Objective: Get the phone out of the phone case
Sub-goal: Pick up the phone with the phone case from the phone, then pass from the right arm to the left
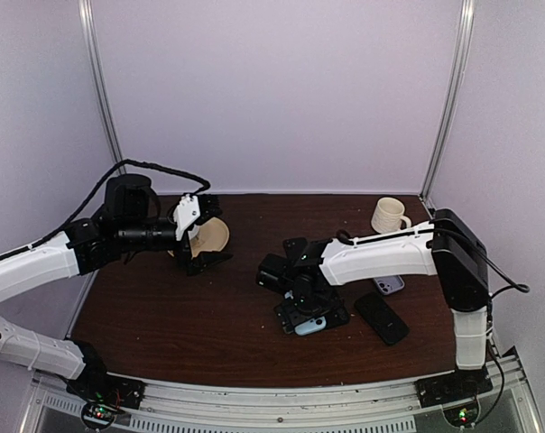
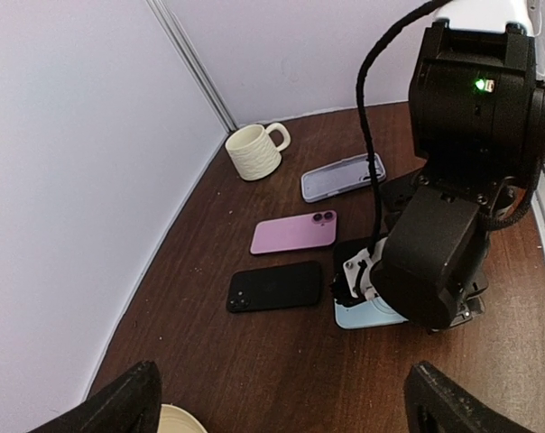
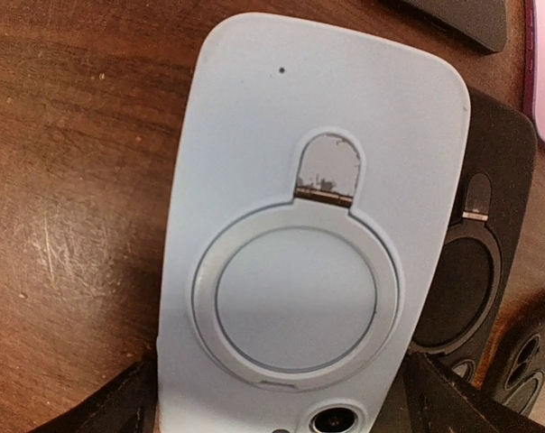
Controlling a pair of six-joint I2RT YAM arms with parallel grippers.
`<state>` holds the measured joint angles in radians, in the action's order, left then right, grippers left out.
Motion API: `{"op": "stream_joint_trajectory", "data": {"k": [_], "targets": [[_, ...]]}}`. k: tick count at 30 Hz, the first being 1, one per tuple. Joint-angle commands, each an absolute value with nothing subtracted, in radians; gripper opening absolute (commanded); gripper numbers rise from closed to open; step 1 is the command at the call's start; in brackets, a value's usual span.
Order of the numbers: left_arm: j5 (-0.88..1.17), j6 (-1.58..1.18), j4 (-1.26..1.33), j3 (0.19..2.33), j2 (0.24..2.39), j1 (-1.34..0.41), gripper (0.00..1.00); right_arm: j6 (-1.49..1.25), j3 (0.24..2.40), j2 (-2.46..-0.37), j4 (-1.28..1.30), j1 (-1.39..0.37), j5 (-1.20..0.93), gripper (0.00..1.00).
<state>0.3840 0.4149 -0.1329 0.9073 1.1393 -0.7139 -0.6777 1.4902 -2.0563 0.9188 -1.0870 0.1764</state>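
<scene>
A light blue phone case [image 3: 300, 180] with a round ring holder lies back-up on the table, a camera lens showing at its near end. It also shows in the top view [image 1: 311, 326] and the left wrist view [image 2: 367, 315]. My right gripper [image 3: 286, 408] straddles its camera end, fingers [image 3: 119, 406] against both long edges, low on the table [image 1: 306, 314]. My left gripper [image 1: 200, 242] is open and empty, held above the table's left side by a tan plate [image 1: 214, 234]; its fingers [image 2: 119, 401] frame the left wrist view.
A black ringed case [image 3: 466, 271] lies under the blue case's right side. A black phone [image 2: 274, 287], a pink phone [image 2: 295, 232], a lavender case [image 2: 343, 177] and a cream mug [image 2: 253, 151] lie to the right. White walls enclose the table.
</scene>
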Motion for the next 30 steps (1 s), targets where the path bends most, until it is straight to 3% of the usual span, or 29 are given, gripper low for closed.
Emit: {"op": "stream_joint_trajectory", "data": {"k": [1,4,7,9,21,30], "targets": [[0.37,0.432,-0.089,0.896,1.121,-0.709,0.98,-0.682,1.492,-2.098,0.944,-1.088,0.207,0.98],[0.37,0.434,-0.089,0.896,1.123,-0.709,0.97,-0.681,1.463,-2.094,0.939,-1.08,0.215,0.86],[0.369,0.438,-0.092,0.896,1.128,-0.709,0.98,-0.675,1.437,-2.068,0.919,-1.069,0.223,0.65],[0.37,0.437,-0.093,0.896,1.13,-0.708,0.98,-0.662,1.435,-2.055,0.914,-1.065,0.224,0.61],[0.383,0.382,-0.177,0.959,1.181,-0.72,0.98,-0.541,1.366,-1.891,0.764,-1.065,0.247,0.59],[0.362,0.073,-0.302,1.035,1.231,-0.724,0.98,-0.531,1.253,-1.776,0.565,-1.065,0.202,0.59]]}}
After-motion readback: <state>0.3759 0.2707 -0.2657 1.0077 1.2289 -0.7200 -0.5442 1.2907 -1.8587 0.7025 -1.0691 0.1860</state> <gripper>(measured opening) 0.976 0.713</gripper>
